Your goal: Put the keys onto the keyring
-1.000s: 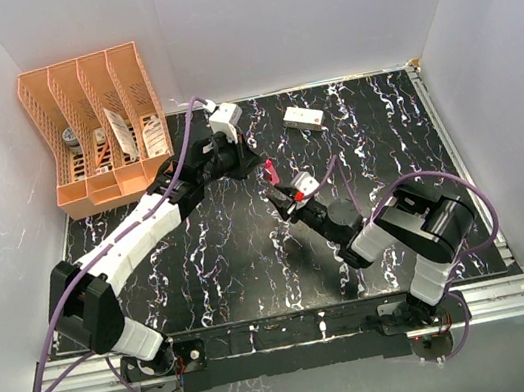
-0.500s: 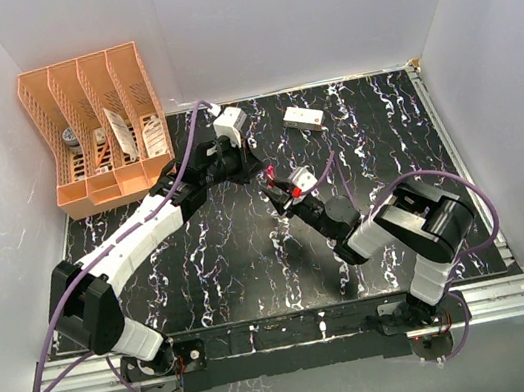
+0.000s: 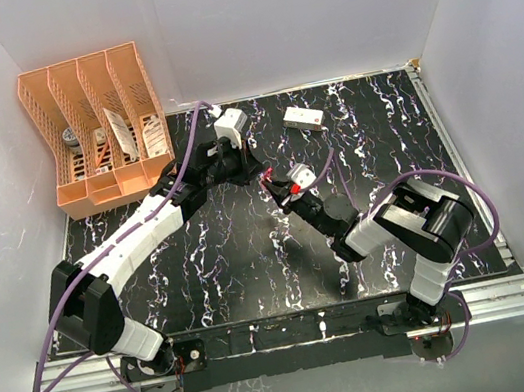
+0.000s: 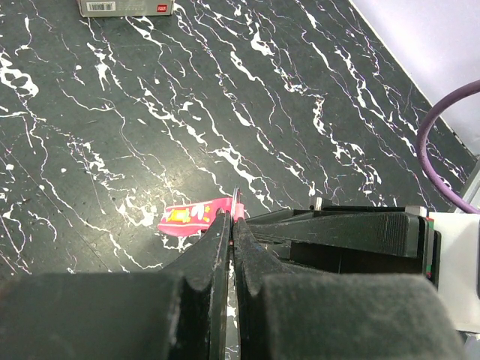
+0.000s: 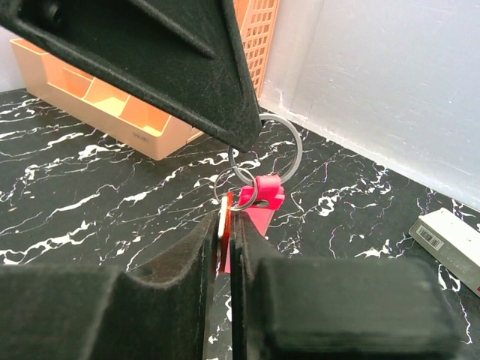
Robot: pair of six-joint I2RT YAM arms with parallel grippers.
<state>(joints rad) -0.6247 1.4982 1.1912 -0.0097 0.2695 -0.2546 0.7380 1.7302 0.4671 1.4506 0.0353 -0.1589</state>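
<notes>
Thin metal keyring (image 5: 299,144) with pink tag (image 5: 264,201) below, pinched in closed left gripper (image 5: 244,142), right gripper (image 5: 229,225) narrowed onto red key (image 5: 223,226), blade hidden between fingers, ring partly covered

Boxed in at the back, left and right by plain white walls (image 3: 290,8). Floored with a black desk (image 3: 243,260) veined in white. Edged along the near side by an aluminium rail (image 3: 507,287). Furnished in the far left corner with an orange slotted file rack (image 3: 98,189). Lit evenly and softly.
</notes>
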